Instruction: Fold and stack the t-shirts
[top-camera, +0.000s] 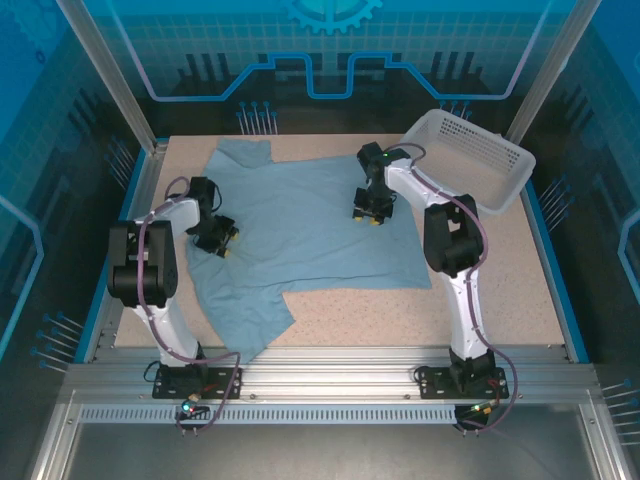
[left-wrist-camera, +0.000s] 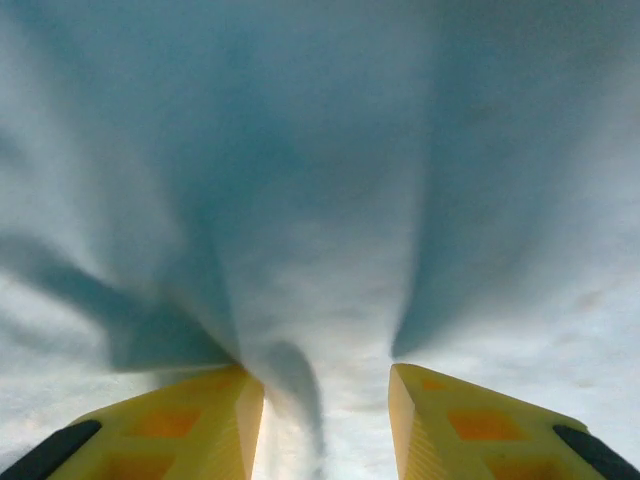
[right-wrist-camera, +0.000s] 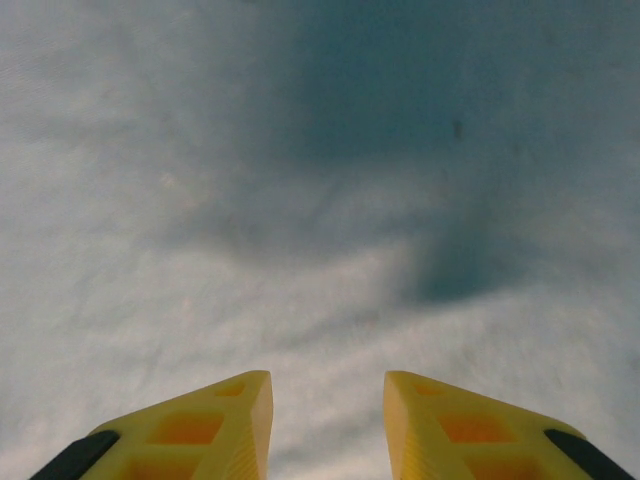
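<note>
- Where the left gripper (top-camera: 217, 240) came down on the left part of the t-shirt (top-camera: 300, 225), its yellow fingers (left-wrist-camera: 200, 420) stood apart, tips pressed into the cloth. A raised ridge of fabric sat between them, against the left finger, with a gap on the other side, so it did not look clamped.
- The t-shirt lay opened out over the middle of the table (top-camera: 480, 290). One sleeve pointed to the far left corner, the other trailed toward the near edge by the left arm's base, and the body was fairly smooth.
- The right gripper (top-camera: 368, 213) was low over the shirt's right part. In the right wrist view its jaws were apart with flat cloth beneath and nothing between them.
- Further right, a white basket (top-camera: 482, 140) sat at the far right corner, apart from the shirt.
- Judged from this, the step in hand was taking hold for the first fold, and nothing was folded or stacked yet.
- The next move seemed to call for both grippers to close on a pinch of one layer. They would then need to lift together and carry that side across evenly, so the cloth did not bunch or drag the rest along.
</note>
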